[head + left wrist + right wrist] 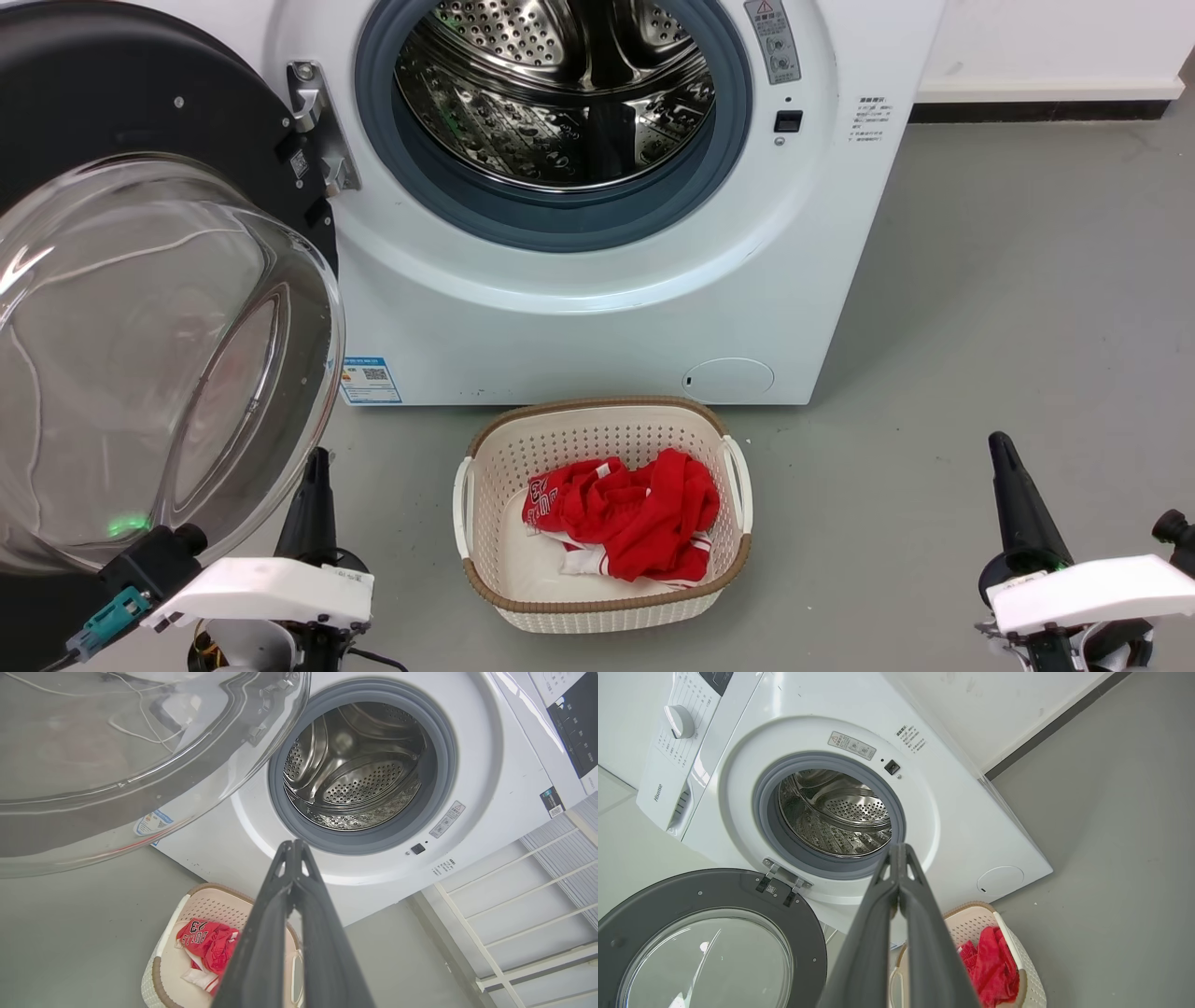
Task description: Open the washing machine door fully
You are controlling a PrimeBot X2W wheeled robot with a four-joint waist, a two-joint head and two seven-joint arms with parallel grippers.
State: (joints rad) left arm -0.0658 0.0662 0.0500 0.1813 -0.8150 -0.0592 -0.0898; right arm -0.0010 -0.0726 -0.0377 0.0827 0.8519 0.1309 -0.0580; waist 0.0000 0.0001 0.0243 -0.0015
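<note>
Door swung wide, and both grippers empty!
The washing machine door (159,308) hung out to the left of the washing machine (579,317), glass bowl bulging toward the head camera, steel drum (560,103) bare. The right wrist view caught the hinge (780,877) and control dial (679,721); the left wrist view caught a white rack (537,963). The left gripper (318,459), just beside the bowl's rim, and the right gripper (1001,443) were pinched closed on nothing. A laundry basket (597,607) held a red garment (635,513).

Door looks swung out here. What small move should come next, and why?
Probably a gentle leftward nudge of the washing machine door with the shut left gripper, if its hinge has travel left: the drum is fully exposed, and the gripper holds nothing, close beside the glass bowl.
</note>
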